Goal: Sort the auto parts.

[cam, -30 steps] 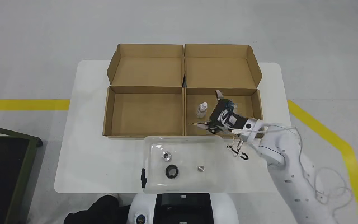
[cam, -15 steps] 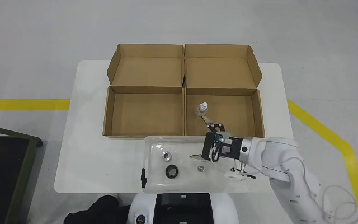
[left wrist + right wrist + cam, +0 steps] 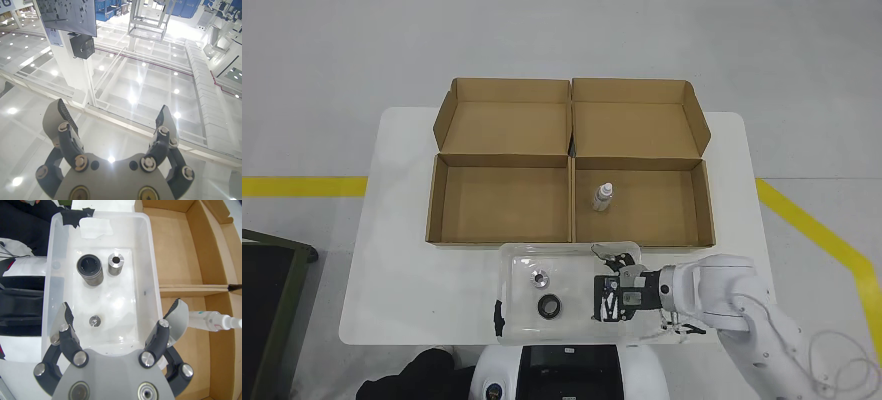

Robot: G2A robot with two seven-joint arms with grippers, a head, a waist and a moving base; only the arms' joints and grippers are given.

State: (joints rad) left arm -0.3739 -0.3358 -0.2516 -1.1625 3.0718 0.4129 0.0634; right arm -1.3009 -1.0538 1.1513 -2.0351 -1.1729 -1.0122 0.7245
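1. I am holding my right gripper (image 3: pixel 121 306) with its fingers spread wide and nothing between them, hanging over the clear bin (image 3: pixel 56 256). My left gripper (image 3: pixel 112 106) is gaping empty too, pointing up at the ceiling.
2. The parts are sitting on the bin floor: a small stud (image 3: pixel 95 321) nearest my fingers, and a black-rimmed bearing (image 3: pixel 90 272) and a steel bushing (image 3: pixel 115 265) farther along, just beside each other.
3. I am judging the stud to be the likely pick. It is low and small, so my fingers could be closing above it or flicking it across the slick floor.
4. My spread is reaching almost from wall to wall, with one finger over the wall on the box side. Descending like this risks landing on the rim and tipping the bin.
5. The right cardboard box (image 3: pixel 662 200) is holding a spray bottle (image 3: pixel 208 320), and the left cardboard box (image 3: pixel 500 205) is sitting beside it.
6. The boxes' near walls are standing between the bin and any drop, so a part carried low could clip them.
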